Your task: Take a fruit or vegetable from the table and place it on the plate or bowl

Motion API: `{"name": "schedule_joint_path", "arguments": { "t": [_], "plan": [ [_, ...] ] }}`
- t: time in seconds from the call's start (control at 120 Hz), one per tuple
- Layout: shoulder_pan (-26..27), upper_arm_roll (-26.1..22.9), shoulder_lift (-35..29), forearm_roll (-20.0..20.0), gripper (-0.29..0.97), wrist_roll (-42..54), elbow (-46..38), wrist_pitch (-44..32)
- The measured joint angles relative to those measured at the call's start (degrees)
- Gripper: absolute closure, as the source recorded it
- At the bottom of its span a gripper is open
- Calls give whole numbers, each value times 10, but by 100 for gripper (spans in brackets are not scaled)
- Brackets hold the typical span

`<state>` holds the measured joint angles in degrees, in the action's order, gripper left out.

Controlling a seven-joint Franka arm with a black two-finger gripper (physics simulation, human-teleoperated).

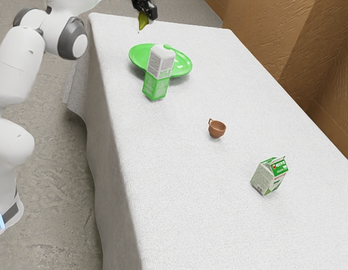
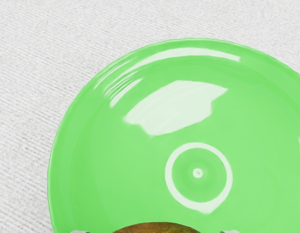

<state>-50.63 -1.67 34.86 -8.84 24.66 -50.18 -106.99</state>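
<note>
The transport step appears to be under way: a yellow-green fruit (image 1: pixel 142 23) is being held clamped in the end effector (image 1: pixel 145 14) at the exterior frame's top centre, over the green plate (image 1: pixel 135 55). Lowering and release are probably being called for next.

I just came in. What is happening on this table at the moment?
The robot's hand holds a yellow-green fruit in the air, with the green plate below it. The fruit is not yet set down. A tall carton stands by the plate; a brown cup and a small carton sit further along the table.
</note>
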Motion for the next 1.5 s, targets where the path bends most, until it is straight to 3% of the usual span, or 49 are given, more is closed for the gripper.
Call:
{"name": "schedule_joint_path", "arguments": {
  "t": [0.358,1.217,1.433,1.5],
  "plan": [
    [8,-46,45,4,39,38,-3,-73],
    [13,-66,112,4,39,71,-19,-141],
    [10,-66,115,1,11,77,-23,-143],
    [12,-66,79,26,7,79,-23,-122]
  ]
}}
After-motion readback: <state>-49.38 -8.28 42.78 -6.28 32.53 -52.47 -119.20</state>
